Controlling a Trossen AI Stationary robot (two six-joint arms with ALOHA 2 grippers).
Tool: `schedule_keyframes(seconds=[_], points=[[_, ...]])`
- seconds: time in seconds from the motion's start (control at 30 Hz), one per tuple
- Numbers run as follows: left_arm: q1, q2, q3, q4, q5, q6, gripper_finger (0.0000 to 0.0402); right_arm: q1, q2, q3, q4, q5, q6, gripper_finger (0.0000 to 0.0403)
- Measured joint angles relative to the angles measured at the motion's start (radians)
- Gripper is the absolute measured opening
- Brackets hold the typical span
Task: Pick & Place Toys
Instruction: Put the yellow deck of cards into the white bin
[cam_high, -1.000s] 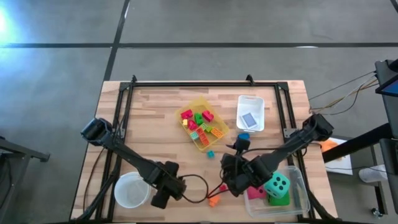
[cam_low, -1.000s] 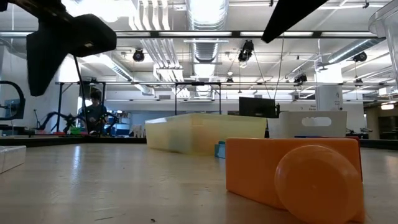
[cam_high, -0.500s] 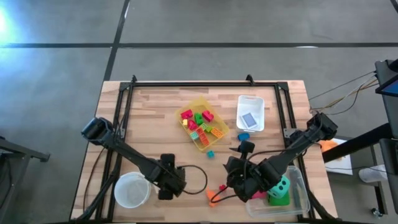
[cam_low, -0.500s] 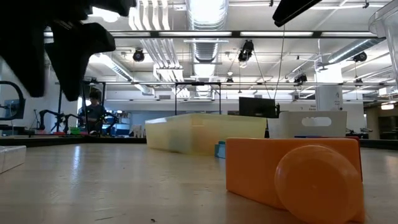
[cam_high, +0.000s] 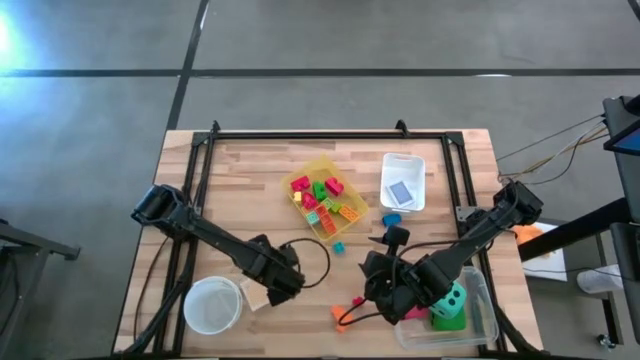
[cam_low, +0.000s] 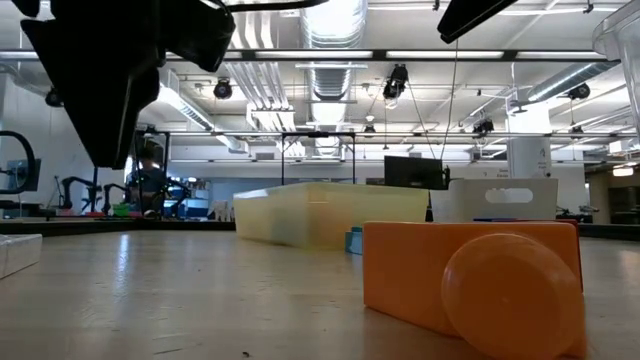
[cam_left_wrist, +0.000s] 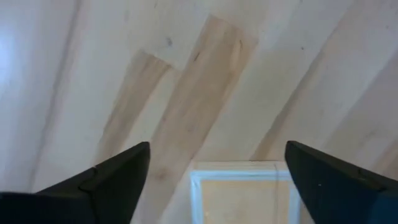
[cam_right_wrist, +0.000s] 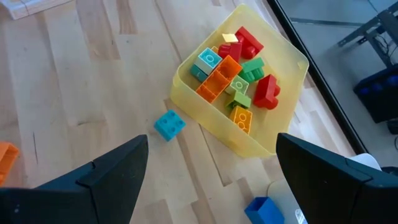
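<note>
Toys (cam_right_wrist: 231, 75) fill the yellow bin (cam_right_wrist: 290, 62); both the right hand (cam_right_wrist: 211, 180) and left hand (cam_left_wrist: 214, 171) seem spread wide, grasping nothing.

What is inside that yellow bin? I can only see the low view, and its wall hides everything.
Observer: The yellow bin holds a heap of blocks: red, green, orange and yellow.
Operator: Is anything next to it?
Observer: A small blue block lies on the table just outside the bin, not touching it.
Operator: Are the pincers holding toys?
Observer: No. The left pincer and the right pincer are both open and empty.
</note>
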Motion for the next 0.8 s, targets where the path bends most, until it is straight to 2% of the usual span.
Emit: schedule_keyframes(seconds=[0.1, 0.27, 0.43, 0.63, 0.8], points=[[0.005, 0.0, 0.0, 0.001, 0.036, -0.039, 0.0396, 0.0, 0.0, 0.0, 0.0, 0.0, 0.0, 0.0347], [0.007, 0.0, 0.0, 0.006, 0.119, -0.044, 0.0378, 0.0, 0.0, 0.0, 0.0, 0.0, 0.0, 0.0347], [-0.001, 0.0, -0.001, 0.009, 0.049, 0.079, 0.0373, 0.0, 0.0, 0.0, 0.0, 0.0, 0.0, 0.0347], [-0.087, 0.0, -0.033, 0.127, -0.084, 0.421, 0.0372, 0.001, 0.0, 0.0, 0.0, 0.0, -0.001, 0.0347], [-0.157, 0.0, -0.039, 0.26, -0.091, 0.773, 0.0372, 0.001, 0.0, 0.0, 0.0, -0.001, -0.004, 0.0347]])
